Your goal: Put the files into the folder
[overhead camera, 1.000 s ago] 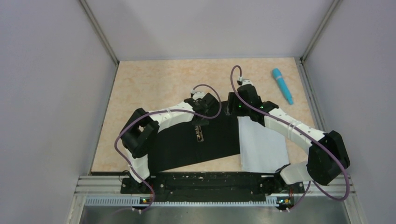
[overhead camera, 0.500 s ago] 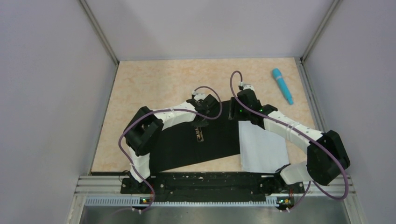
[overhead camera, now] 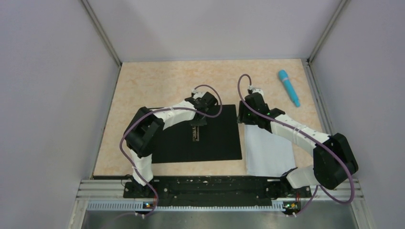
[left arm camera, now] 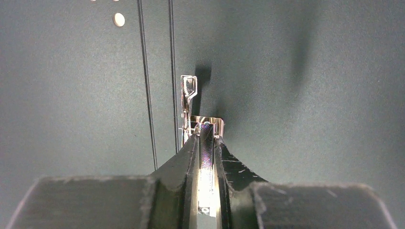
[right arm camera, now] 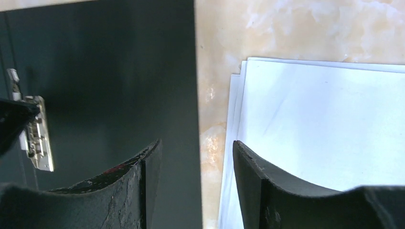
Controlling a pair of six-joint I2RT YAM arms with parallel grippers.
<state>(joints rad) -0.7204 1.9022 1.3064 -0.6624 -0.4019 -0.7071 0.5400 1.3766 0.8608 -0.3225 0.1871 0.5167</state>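
The folder (overhead camera: 215, 143) lies open and flat on the table, black inside up, its metal clip (overhead camera: 196, 132) near the middle. My left gripper (overhead camera: 199, 119) is down on that clip. In the left wrist view the fingers (left arm camera: 206, 131) are closed round the shiny clip (left arm camera: 190, 102) on the folder's black face (left arm camera: 286, 71). The files (overhead camera: 267, 152), a small stack of white sheets, lie just right of the folder. My right gripper (overhead camera: 242, 117) hovers open over the gap; in its wrist view the jaws (right arm camera: 197, 145) straddle the folder edge (right arm camera: 119, 71) and the files (right arm camera: 325, 124).
A light blue pen-like stick (overhead camera: 289, 87) lies at the back right of the beige tabletop (overhead camera: 153, 86). Grey walls close in the table on three sides. The arms' base rail (overhead camera: 215, 186) runs along the near edge.
The folder has turned from a skewed lie to square with the table. My left gripper has narrowed onto the clip. The right gripper has shifted slightly right, off the folder's corner.
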